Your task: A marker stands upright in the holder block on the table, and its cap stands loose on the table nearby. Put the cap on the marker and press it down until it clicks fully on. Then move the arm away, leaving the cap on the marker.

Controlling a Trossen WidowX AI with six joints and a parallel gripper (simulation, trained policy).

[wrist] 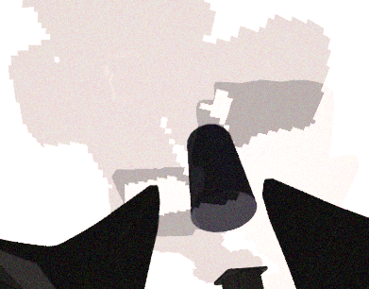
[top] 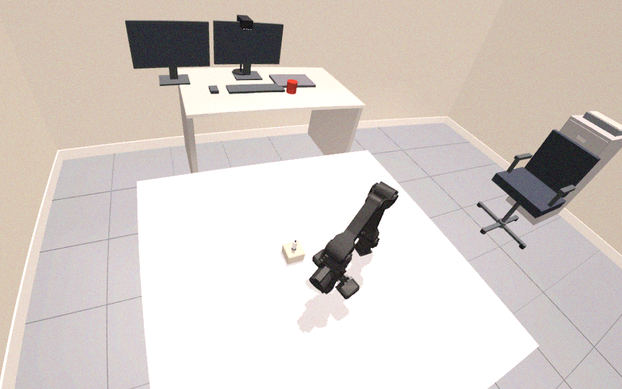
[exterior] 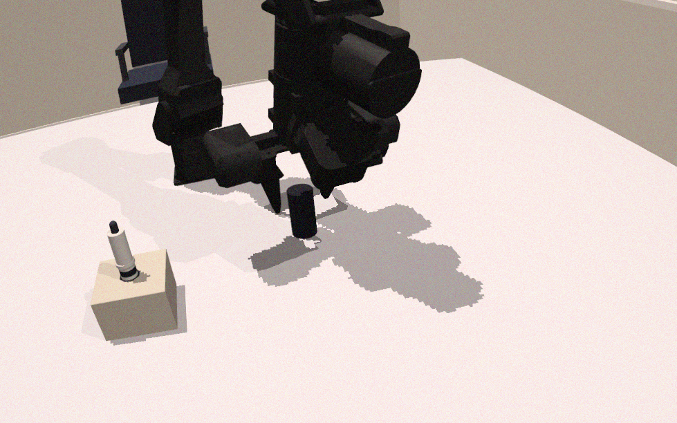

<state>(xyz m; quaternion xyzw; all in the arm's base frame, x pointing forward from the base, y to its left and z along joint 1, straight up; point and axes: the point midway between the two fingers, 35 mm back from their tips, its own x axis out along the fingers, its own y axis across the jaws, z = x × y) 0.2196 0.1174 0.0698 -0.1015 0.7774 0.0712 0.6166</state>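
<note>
The black cap (exterior: 303, 220) (wrist: 214, 162) stands upright on the table. In the top view it is hidden by the arm. My gripper (exterior: 302, 204) (wrist: 212, 191) is open and low over the cap, with one fingertip on each side of the cap's upper part. The wrist view shows gaps between the cap and both fingers, the wider one on the left. The marker (top: 294, 245) (exterior: 121, 249) has a white body and a bare dark tip. It stands in the beige holder block (top: 294, 257) (exterior: 137, 315), which is out of the wrist view.
The white table (top: 216, 314) (exterior: 382, 368) bears the block, the cap and the black arm (top: 359, 220). The block stands left of the gripper in the top and exterior views. A desk (top: 255, 103) with monitors and a red cup (top: 291, 87) is at the back, and an office chair (top: 528, 188) at the right.
</note>
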